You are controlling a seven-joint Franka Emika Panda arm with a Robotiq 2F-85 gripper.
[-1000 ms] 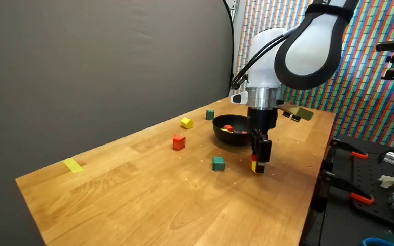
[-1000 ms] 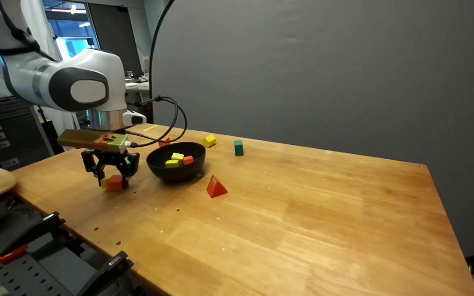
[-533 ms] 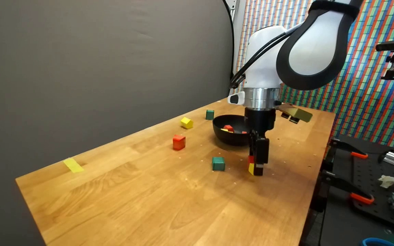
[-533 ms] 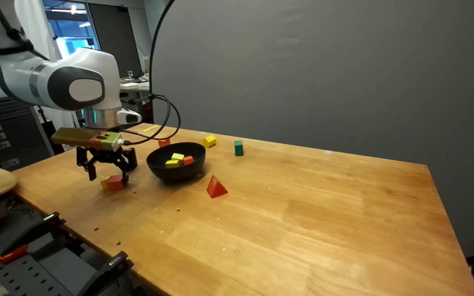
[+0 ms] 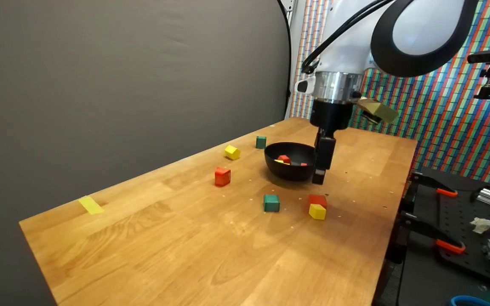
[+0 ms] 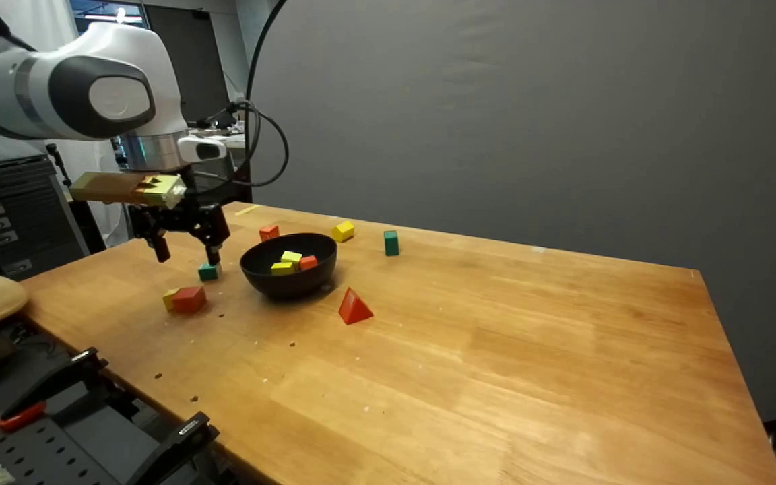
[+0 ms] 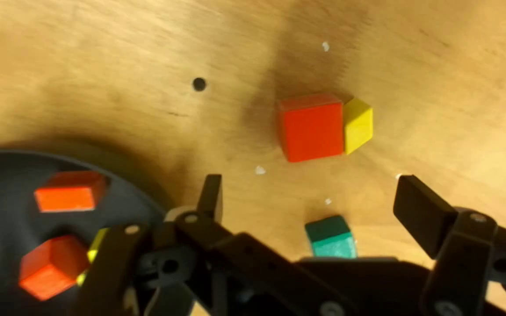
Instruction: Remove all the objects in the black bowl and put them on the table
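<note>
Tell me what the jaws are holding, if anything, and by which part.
Nothing is held: the jaws stand open above the table, with only air between them.

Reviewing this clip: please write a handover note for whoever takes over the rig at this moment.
Gripper: open, holding nothing, raised above the table.
Black bowl: upright on the table; two red blocks and yellow pieces show inside, some partly hidden.
Done: on the table lie two green blocks, two yellow blocks, two more red blocks and a red pyramid. Whether all came from the bowl, the pictures don't tell.
Left: lift the red and yellow pieces out of the bowl and set them on the table.
</note>
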